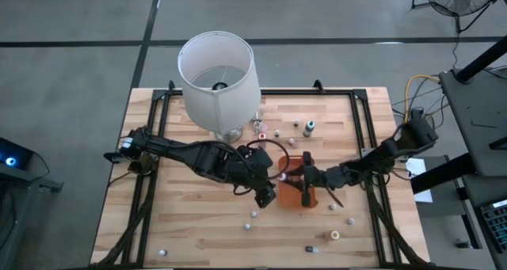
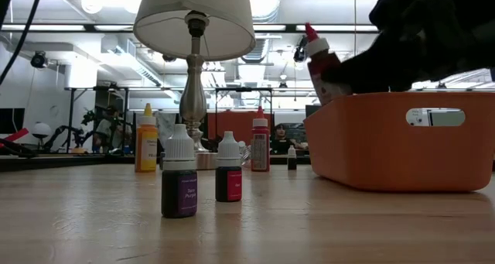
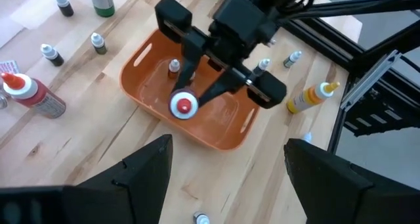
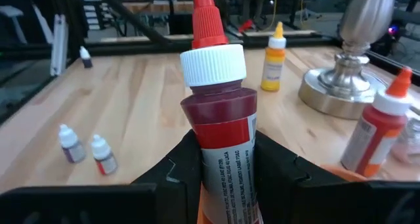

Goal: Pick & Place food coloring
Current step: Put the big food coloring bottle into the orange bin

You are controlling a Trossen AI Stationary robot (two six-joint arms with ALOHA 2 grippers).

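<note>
A red food coloring bottle [image 4: 218, 129] with a white collar and a red pointed tip is clamped between the fingers of the right gripper [image 3: 197, 96] and is held upright. It is held directly above the orange tray [image 3: 151, 102], in the air over the tray's inside, as is seen in the left wrist view. One small bottle with a white cap [image 3: 173, 67] is seen standing inside the tray, just behind the held bottle. The left gripper [image 1: 265, 192] is held high above the table, to the side of the tray, on the side away from the right arm, and its fingers [image 3: 141, 168] are seen spread well apart with nothing between them. Beyond the right gripper, a yellow bottle [image 4: 273, 58] and the metal foot of the lamp [image 4: 341, 92] are seen on the table, and an orange-red bottle [image 4: 377, 129] stands near to the held one. Two tiny bottles [image 4: 86, 152] stand together farther to the side. More small bottles are scattered over the wooden table [image 1: 198, 222] around both grippers.
</note>
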